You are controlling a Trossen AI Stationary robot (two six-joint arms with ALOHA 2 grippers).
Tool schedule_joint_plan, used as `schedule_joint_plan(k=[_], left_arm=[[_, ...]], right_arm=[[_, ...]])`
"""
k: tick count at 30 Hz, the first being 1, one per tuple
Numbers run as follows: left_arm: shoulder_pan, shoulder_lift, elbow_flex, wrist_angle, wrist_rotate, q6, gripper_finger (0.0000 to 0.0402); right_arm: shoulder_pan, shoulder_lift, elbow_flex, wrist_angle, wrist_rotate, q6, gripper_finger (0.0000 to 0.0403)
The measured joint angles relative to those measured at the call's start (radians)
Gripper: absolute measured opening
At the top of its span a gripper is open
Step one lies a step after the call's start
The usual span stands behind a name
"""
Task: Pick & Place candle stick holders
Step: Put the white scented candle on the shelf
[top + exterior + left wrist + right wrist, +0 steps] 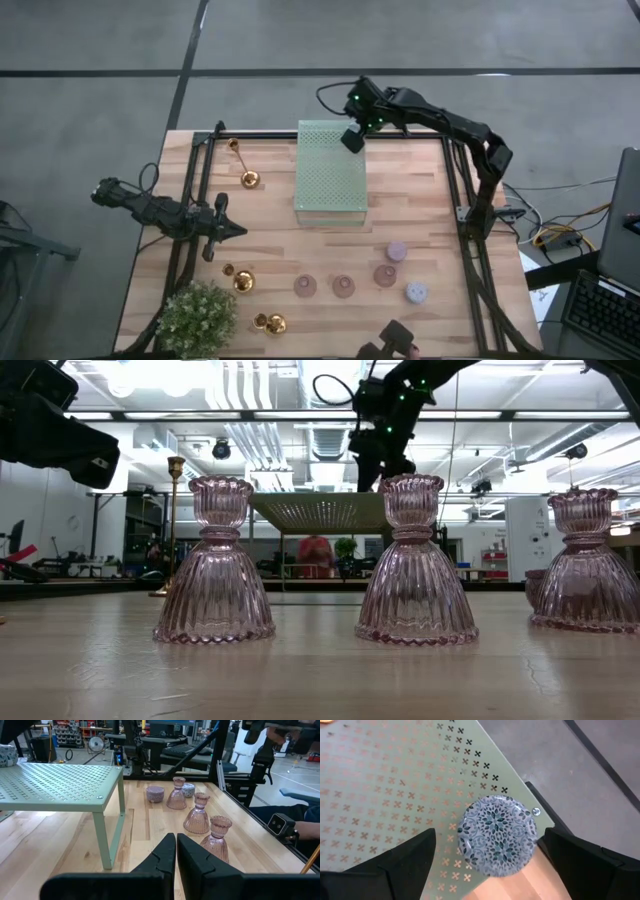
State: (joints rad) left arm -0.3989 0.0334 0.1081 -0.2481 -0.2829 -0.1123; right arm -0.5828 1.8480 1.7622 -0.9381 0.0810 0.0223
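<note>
My right claw (485, 850) hangs spread wide above the patterned holder (497, 835) at the green perforated stand's (331, 172) upper-right corner in the high view. Perched by that edge, a clumsy retreat could knock it off. My left claw (176, 851), pressed together, waits mid-left.

One holder (497, 834) sits on the perforated stand's (330, 175) far right corner, between my right gripper's (487, 852) spread fingers.

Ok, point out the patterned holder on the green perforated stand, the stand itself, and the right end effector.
Patterned holder (497, 836): right wrist view, middle of its top.
Green perforated stand (331, 178): high view, bare middle of its top.
Right end effector (352, 139): high view, between its fingertips.
</note>
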Motion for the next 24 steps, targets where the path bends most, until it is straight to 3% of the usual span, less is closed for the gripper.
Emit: schedule_joint_plan(k=[10,24], left_arm=[[0.0,0.0,0.0,0.0,0.0,0.0,0.0021],[0.0,0.0,0.0,-0.001,0.0,0.0,0.0021]], right_arm=[[0.086,-0.099,-0.001,-0.072,0.0,0.008,0.0366],[0.376,-0.28,-0.05,-0.328,-0.002,0.114,0.0366]])
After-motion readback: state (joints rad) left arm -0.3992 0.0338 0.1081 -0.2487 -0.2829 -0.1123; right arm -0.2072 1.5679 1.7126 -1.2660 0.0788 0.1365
